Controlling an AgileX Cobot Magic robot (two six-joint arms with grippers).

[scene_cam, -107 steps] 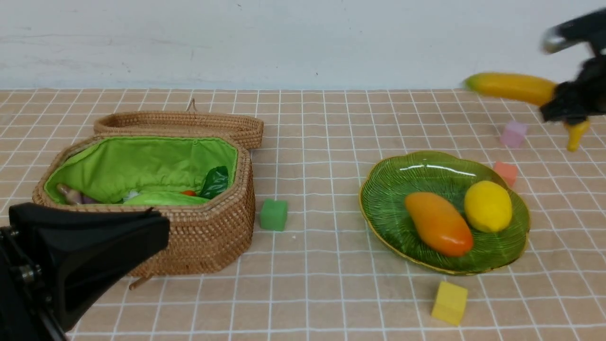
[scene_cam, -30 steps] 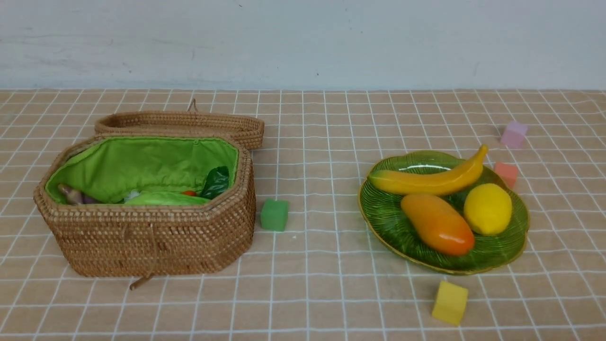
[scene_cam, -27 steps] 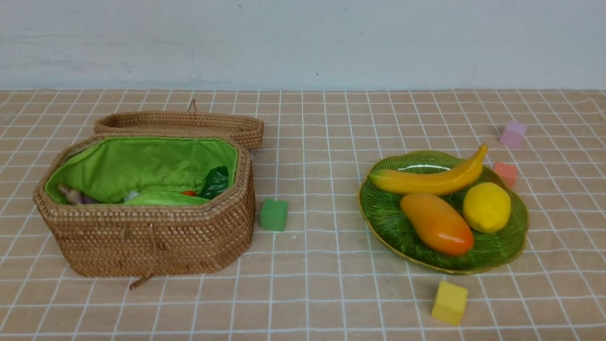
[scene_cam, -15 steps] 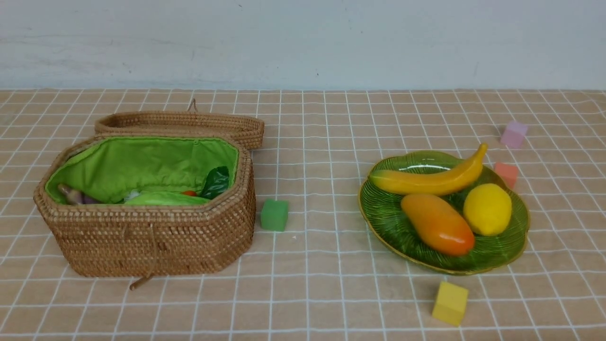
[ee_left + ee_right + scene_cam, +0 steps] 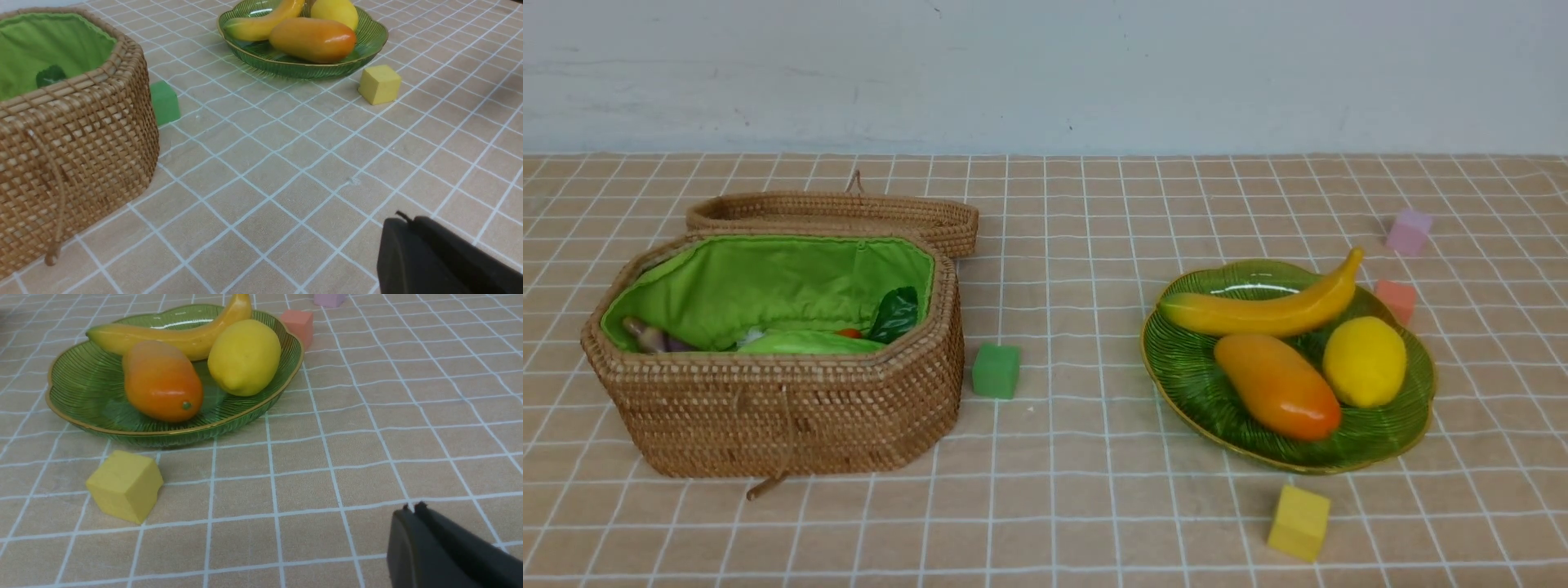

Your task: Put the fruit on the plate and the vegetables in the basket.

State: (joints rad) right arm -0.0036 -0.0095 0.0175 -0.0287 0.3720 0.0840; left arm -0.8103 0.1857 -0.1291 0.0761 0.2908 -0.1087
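Yellow banana [image 5: 1262, 314] lies over the green plate's rim [image 5: 1152, 359] (sorting looks finished); a bump could roll it off. Both arms' fingers [image 5: 404, 222] are clenched, empty.

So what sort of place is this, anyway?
Probably a robot test or practice table: gripper fingertips show close up in the right wrist view, toy-like fruit such as the glossy lemon sits on a green plate, and plain coloured cubes stand around.
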